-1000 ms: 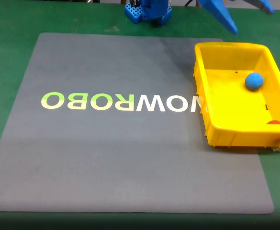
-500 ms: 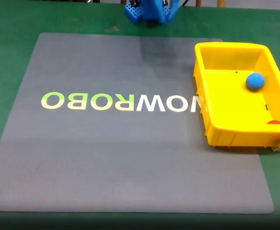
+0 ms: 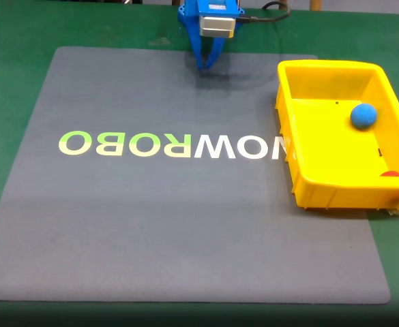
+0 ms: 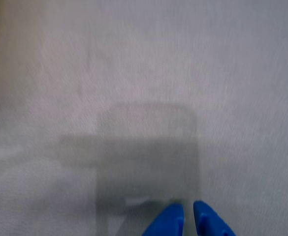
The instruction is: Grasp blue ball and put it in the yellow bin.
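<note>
Gripper (image 3: 204,67) hangs empty, its blue fingertips (image 4: 166,223) nearly together, over the grey mat's (image 3: 151,225) far edge, while the blue ball (image 3: 363,116) lies well off to its right inside the yellow bin (image 3: 322,187) (task looks done).

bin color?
Bright yellow bin, clearest in the fixed view.
</note>
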Action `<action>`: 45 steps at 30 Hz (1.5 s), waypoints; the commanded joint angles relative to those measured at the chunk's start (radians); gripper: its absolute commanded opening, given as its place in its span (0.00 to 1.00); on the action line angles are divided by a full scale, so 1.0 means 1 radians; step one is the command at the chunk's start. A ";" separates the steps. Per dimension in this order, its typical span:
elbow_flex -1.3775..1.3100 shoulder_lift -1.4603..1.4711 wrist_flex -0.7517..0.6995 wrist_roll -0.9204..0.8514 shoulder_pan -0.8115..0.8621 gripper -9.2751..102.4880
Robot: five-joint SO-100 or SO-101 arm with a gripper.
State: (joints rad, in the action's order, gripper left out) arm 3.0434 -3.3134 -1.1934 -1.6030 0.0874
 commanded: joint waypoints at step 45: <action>0.055 -0.011 -0.186 -0.041 0.006 0.09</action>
State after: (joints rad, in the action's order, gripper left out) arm 3.0695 -3.3149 -1.3668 -1.6368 0.0890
